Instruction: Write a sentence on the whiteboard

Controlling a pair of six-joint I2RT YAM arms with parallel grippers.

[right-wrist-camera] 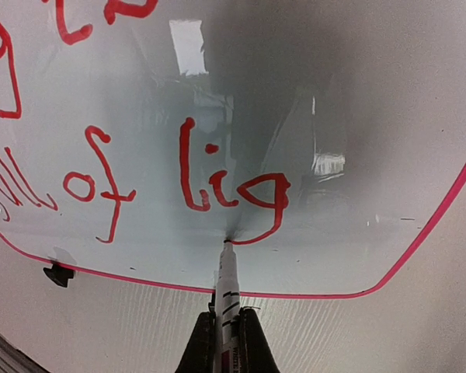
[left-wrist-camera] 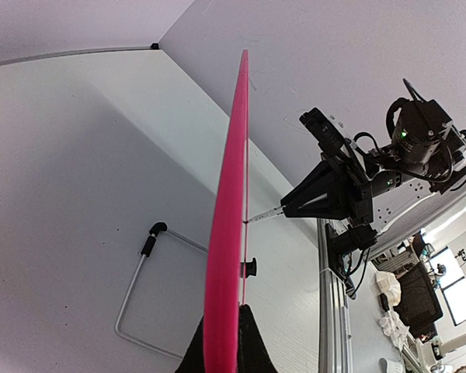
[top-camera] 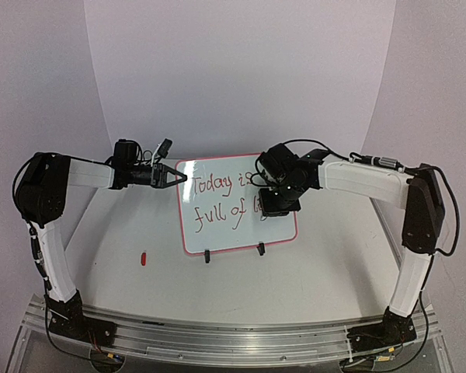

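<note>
The whiteboard [top-camera: 217,229] stands tilted on two black clip feet [top-camera: 207,256] at the table's middle. Its red sentence [top-camera: 213,186] reads "Today is" above "full of lig" [right-wrist-camera: 233,186]. My left gripper [top-camera: 181,178] is shut on the board's upper left edge. In the left wrist view the pink frame [left-wrist-camera: 229,233] runs edge-on between the left gripper's [left-wrist-camera: 227,326] fingers. My right gripper [right-wrist-camera: 227,315] is shut on a white marker [right-wrist-camera: 227,284], whose tip touches the board at the tail of the "g". From above, the right gripper [top-camera: 273,203] hides the end of both lines.
A small red marker cap [top-camera: 143,259] lies on the table left of the board. A bent wire stand [left-wrist-camera: 140,287] sits behind the board. The aluminium rail [top-camera: 233,334] carrying both arm bases runs along the near edge.
</note>
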